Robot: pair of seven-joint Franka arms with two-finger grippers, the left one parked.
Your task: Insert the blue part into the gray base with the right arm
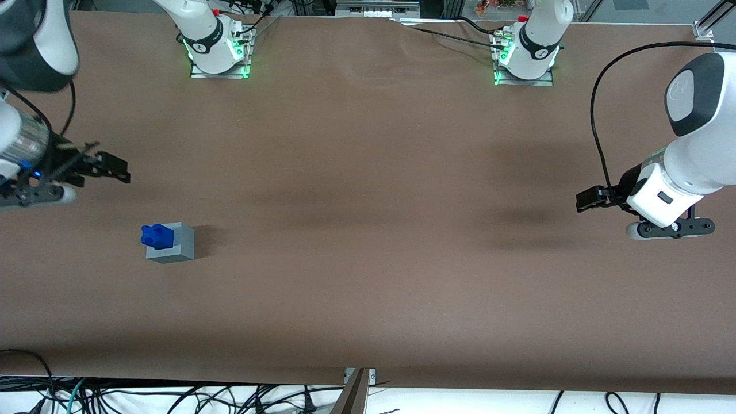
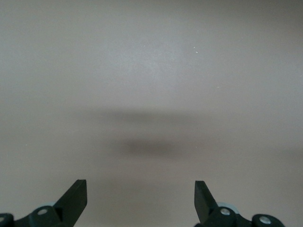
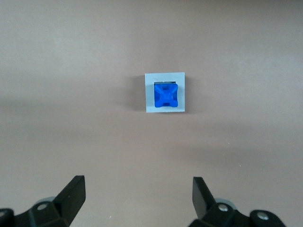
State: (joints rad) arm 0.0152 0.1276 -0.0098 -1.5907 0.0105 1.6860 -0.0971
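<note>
I'm holding the black two-finger gripper (image 1: 109, 167) spread, empty, above the small knobbly bright-blue plastic part (image 3: 165, 96), which is sitting in the light-gray plastic cube base (image 3: 150, 93); it looks light, rigid, graspable by its flat sides.

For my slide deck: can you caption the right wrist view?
Open end effector hovers above the blue part, which sits in the gray base.

Bare table (image 1: 368, 230) surrounds gray base (image 1: 178, 246); hand (image 1: 109, 168) hovers clear, fingers spread.
</note>
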